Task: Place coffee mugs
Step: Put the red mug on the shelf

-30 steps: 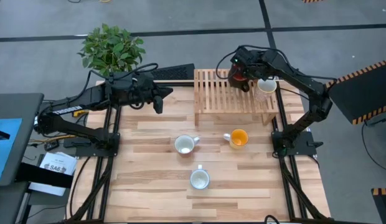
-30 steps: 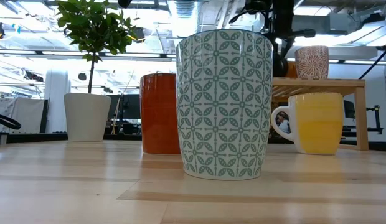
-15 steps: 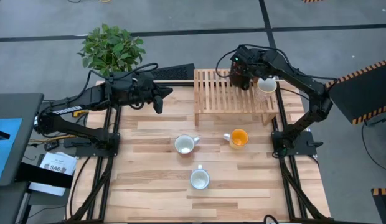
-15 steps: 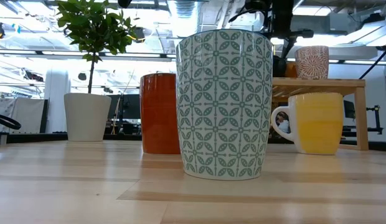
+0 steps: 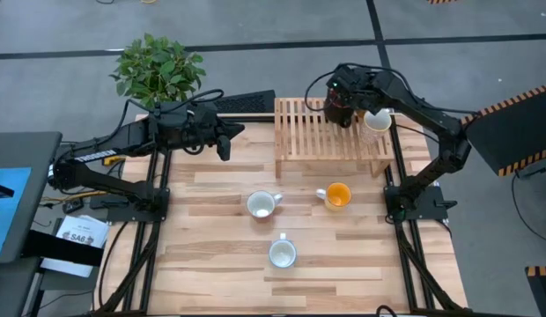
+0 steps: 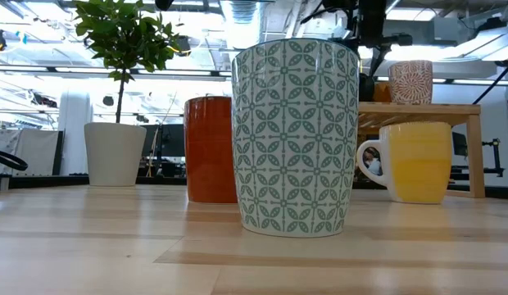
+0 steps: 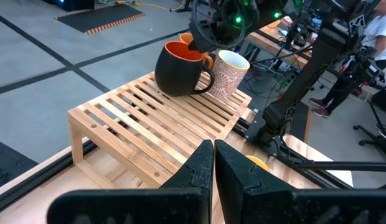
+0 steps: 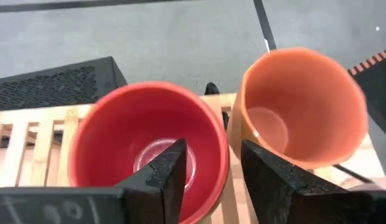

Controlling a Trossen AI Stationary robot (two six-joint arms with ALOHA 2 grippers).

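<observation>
Nearest on the tabletop [image 5: 220,189]: a green-patterned mug [image 6: 295,135] at the near middle, seen from above as white inside. Behind it, a second white-lined mug [image 5: 262,204] and, to its right, a yellow-orange mug [image 5: 337,195], all loose and apart.

Far right: wooden slat rack [image 5: 308,141]. On its far right corner stand a red mug with dark outside [image 7: 180,67], an orange mug [image 8: 299,109] just beside it, and a cream patterned mug [image 7: 229,75].

Right hand [image 8: 208,171] sits over the red mug, fingers partly spread, straddling its rim and not yet clear of it.

Left hand [image 7: 213,168] waits at far left, fingers nearly together, holding nothing.

Judged step: setting the red mug on the rack. Next calls for lifting straight clear without nudging neighbours, then fetching a loose mug.
</observation>
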